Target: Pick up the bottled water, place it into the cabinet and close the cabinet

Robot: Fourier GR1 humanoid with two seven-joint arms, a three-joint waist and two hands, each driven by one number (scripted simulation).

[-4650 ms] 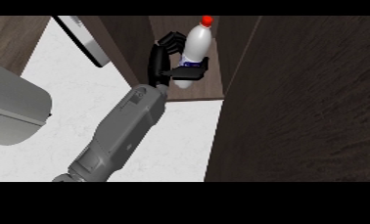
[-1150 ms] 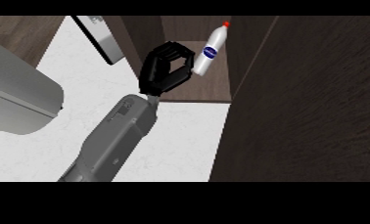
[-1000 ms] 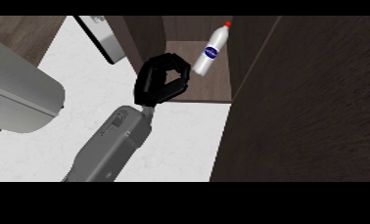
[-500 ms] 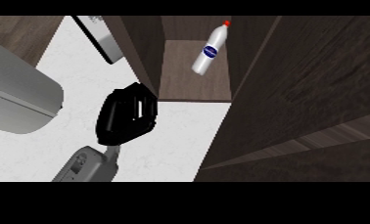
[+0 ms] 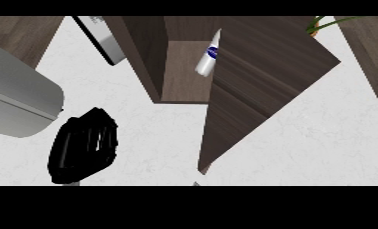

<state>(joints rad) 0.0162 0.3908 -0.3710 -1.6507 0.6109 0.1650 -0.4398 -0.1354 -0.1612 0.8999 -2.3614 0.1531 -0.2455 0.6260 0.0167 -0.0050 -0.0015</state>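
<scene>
Bottled water (image 5: 209,59), slim, white, inside dark wood-grain cabinet (image 5: 184,80); black hand (image 5: 83,145)

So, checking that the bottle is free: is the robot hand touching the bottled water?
Apart. The head view shows the robot hand at lower left over the white counter, while the bottled water sits inside the cabinet, with bare counter between them.
</scene>
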